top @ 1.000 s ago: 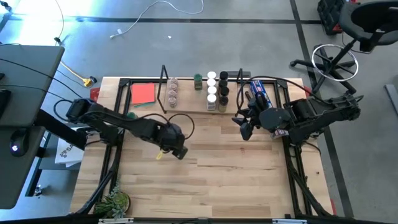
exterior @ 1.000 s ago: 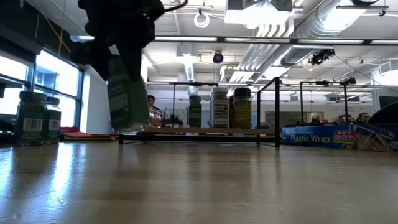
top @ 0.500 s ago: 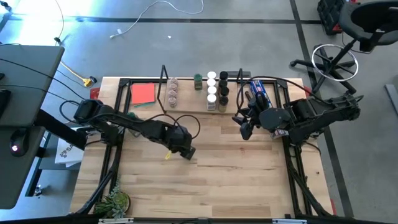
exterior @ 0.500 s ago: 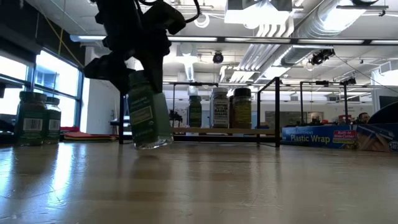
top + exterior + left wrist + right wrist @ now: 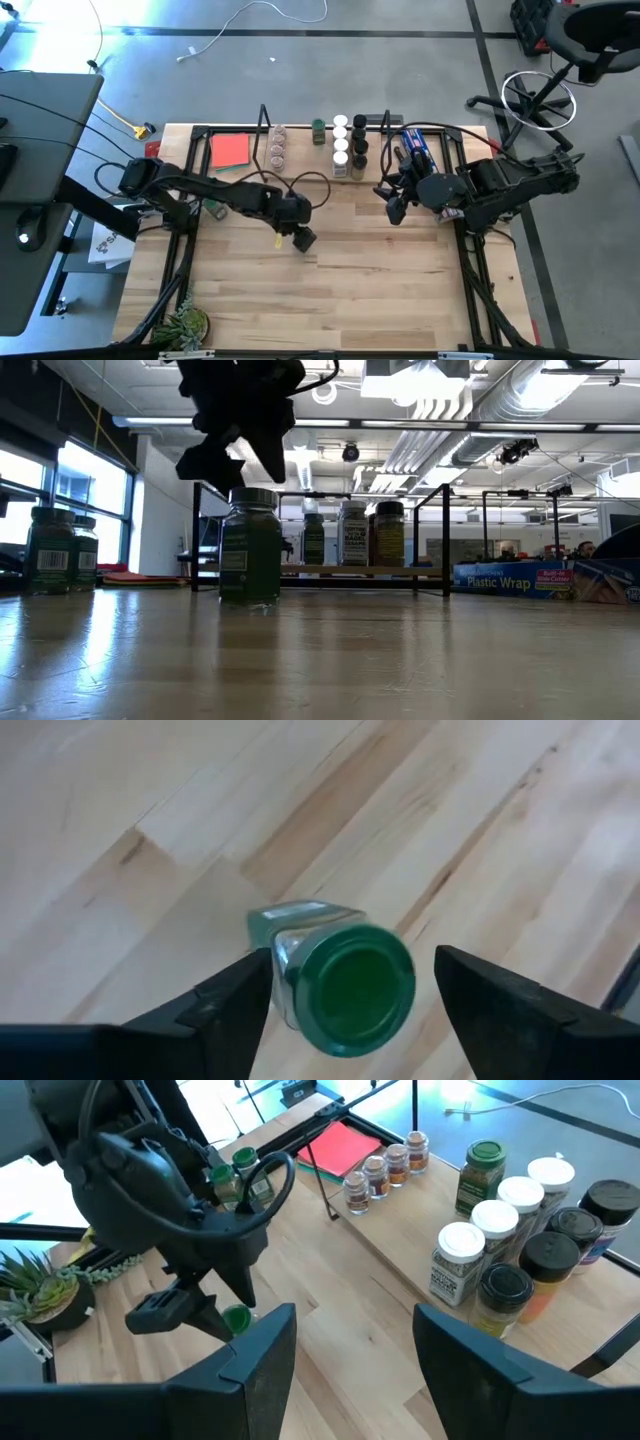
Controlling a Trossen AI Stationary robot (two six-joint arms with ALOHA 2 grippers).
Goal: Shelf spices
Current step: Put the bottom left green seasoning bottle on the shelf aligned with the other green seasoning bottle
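My left arm reaches in from the worktop's left edge to near its middle, left pincer [image 5: 300,237] pointing down, fingers [image 5: 225,1005] spread apart. My right arm sits folded by the right edge, right pincer [image 5: 393,203] parted, aimed inward.

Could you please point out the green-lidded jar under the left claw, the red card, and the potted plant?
Green-lidded jar [image 5: 354,982]: left wrist view, middle of its green lid.
Red card [image 5: 230,150]: high view, middle of its flat face.
Potted plant [image 5: 40,1285]: right wrist view, its leaves.
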